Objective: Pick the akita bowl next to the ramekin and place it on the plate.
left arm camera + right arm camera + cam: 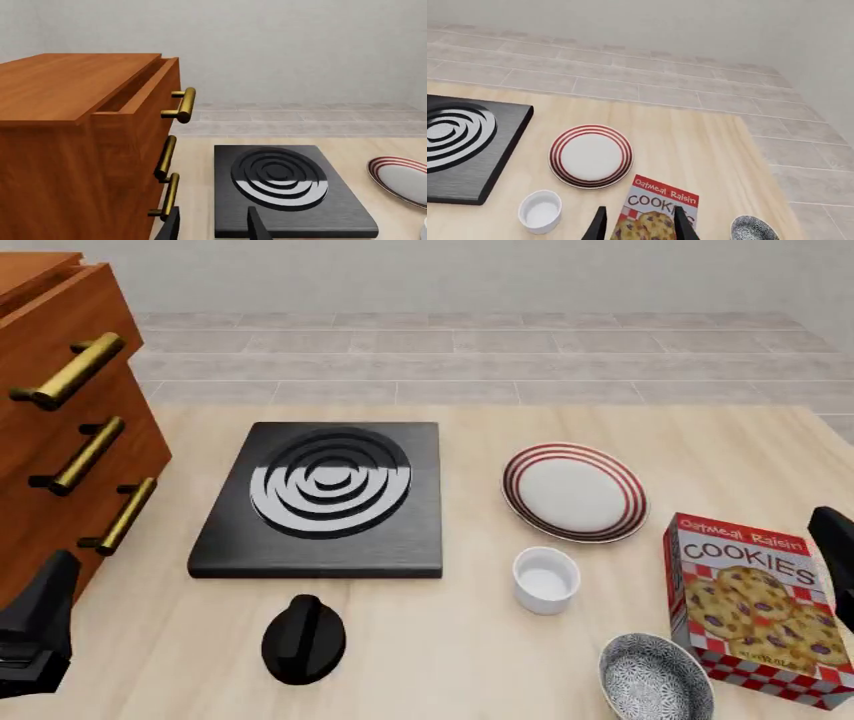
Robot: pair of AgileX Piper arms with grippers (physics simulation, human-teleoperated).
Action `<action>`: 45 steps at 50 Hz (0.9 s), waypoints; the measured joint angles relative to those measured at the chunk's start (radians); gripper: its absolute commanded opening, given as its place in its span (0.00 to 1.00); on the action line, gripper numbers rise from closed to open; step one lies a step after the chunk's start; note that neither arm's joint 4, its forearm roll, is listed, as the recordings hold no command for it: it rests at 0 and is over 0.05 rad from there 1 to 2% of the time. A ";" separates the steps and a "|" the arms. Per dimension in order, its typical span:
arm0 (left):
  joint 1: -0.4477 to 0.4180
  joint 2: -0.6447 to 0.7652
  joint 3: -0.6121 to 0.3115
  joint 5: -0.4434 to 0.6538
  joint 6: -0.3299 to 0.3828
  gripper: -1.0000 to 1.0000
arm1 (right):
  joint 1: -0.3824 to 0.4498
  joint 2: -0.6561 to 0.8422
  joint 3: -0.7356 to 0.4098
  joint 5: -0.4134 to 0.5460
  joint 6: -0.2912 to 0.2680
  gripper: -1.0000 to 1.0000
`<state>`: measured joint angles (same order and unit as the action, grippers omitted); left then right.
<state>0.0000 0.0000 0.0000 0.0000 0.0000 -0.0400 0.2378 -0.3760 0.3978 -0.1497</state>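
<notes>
The akita bowl (654,678) is speckled grey and white and sits near the table's front edge, between the ramekin (546,579) and a cookie box. The plate (574,491), white with red rings, lies behind the ramekin with nothing on it. In the right wrist view my right gripper (640,227) is open above the cookie box, with another bowl (754,229) to one side and the plate (590,156) and ramekin (540,211) to the other. In the left wrist view my left gripper (213,227) is open and empty, facing the stove, far from the bowl.
A black stove burner (324,495) sits mid-table with a black knob (304,638) in front of it. A wooden drawer cabinet (67,420) with brass handles stands at the left. The cookie box (754,607) lies right beside the bowl. Dark arm parts show at the view's left (34,635) and right (837,540) edges.
</notes>
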 measured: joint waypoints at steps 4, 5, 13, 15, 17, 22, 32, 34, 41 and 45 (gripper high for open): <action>0.000 0.000 0.000 0.000 0.000 1.00 | -0.005 0.002 -0.008 0.013 -0.024 1.00; 0.000 0.000 0.000 0.000 0.000 1.00 | -0.004 0.002 -0.010 0.015 -0.028 1.00; 0.000 0.000 0.000 0.000 0.000 1.00 | 0.017 0.020 -0.041 0.036 -0.015 1.00; 0.000 0.000 0.000 0.000 0.000 1.00 | 0.024 0.024 -0.049 0.041 -0.009 1.00; 0.000 0.000 0.000 0.000 0.000 1.00 | 0.032 0.030 -0.058 0.045 0.001 1.00; 0.000 0.000 0.000 0.000 0.000 1.00 | 0.055 0.048 -0.079 0.054 0.027 1.00; 0.000 0.000 0.000 0.000 0.000 1.00 | 0.112 0.092 -0.109 0.067 0.093 1.00; 0.000 0.000 0.000 0.000 0.000 1.00 | 0.124 0.101 -0.114 0.071 0.107 1.00; 0.000 0.000 0.000 0.000 0.000 1.00 | 0.155 0.126 -0.132 0.091 0.131 1.00; 0.000 0.000 0.000 0.000 0.000 1.00 | 0.166 0.137 -0.143 0.104 0.137 1.00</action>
<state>0.0000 0.0000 0.0000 0.0000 0.0000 0.1265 0.3745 -0.5186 0.5019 -0.0131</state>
